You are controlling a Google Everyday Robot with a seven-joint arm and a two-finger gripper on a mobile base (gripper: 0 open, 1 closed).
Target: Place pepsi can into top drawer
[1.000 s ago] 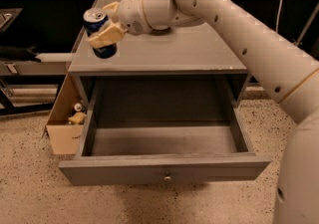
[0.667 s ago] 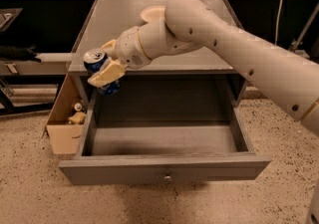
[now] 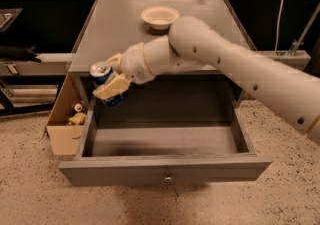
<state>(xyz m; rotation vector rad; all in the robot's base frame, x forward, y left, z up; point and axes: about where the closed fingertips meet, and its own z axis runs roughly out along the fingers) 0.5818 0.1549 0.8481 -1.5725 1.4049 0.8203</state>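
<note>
The gripper [image 3: 106, 78], closed around the pepsi can [image 3: 101, 73], has dropped from the upper left of the frame to the left-centre. A second ago the can hung over the tabletop's [image 3: 115, 24] front-left corner; now it is below that edge, over the back-left corner of the open top drawer [image 3: 165, 169] (just inside its left wall). The arm [image 3: 225, 64] has swung down across mid-frame, uncovering the cream bowl [image 3: 160, 17] at upper centre.

blue pepsi can [image 3: 102, 72] held tilted by gripper [image 3: 108, 77], over open top drawer [image 3: 215, 168]
</note>
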